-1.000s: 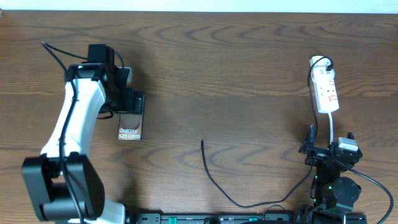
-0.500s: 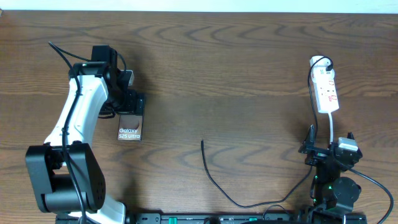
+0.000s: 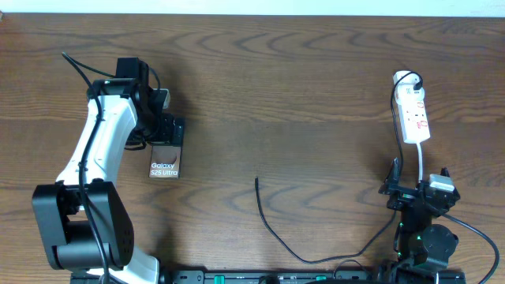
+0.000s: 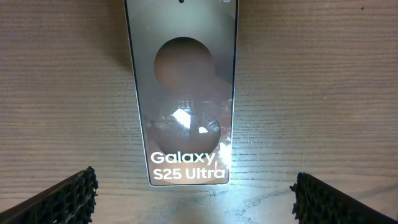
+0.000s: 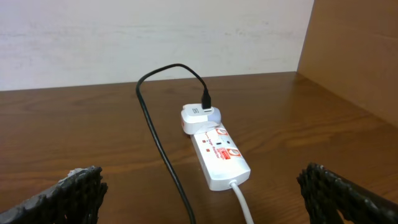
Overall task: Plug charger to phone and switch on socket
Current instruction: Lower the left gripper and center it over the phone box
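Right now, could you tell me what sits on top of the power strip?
A white adapter with a black cable sits plugged into the power strip at its far end; the outlet beneath it is covered.

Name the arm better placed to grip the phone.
Left. The left gripper, open, is directly over the phone, jaws either side; the right gripper sits far across the table, near the socket.

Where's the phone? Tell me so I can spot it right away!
Find the white arm on the left of the wooden table. Right at the open left gripper, the phone lies flat on the wood. It is the only brownish slab with white "Galaxy S25 Ultra" letters, unlike the thin black cable and white power strip.
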### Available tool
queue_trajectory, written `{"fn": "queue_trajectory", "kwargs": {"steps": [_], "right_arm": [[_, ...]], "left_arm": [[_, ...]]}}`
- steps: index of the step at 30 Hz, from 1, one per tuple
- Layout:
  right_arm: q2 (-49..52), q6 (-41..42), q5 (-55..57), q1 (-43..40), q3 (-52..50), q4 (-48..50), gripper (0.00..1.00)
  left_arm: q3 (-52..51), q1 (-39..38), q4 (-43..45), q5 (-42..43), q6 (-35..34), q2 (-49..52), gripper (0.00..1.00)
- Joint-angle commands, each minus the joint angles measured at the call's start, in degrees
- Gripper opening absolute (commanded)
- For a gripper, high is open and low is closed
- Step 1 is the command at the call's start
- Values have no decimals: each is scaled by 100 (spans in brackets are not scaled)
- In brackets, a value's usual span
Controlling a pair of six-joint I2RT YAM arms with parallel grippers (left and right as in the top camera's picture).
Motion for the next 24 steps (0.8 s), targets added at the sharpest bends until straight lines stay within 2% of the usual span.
{"fn": "queue_trajectory", "kwargs": {"steps": [1,13,24], "right_arm": [[-33,59,44,-15,-7,-26,99],[-33,59,44,-15,-7,-26,99],[-33,59,44,-15,-7,-26,99]], "left_arm": [[85,35,-2,52,33,11,98],[59,35,13,50,33,17,98],[-570,35,457,50,35,20,98]]}}
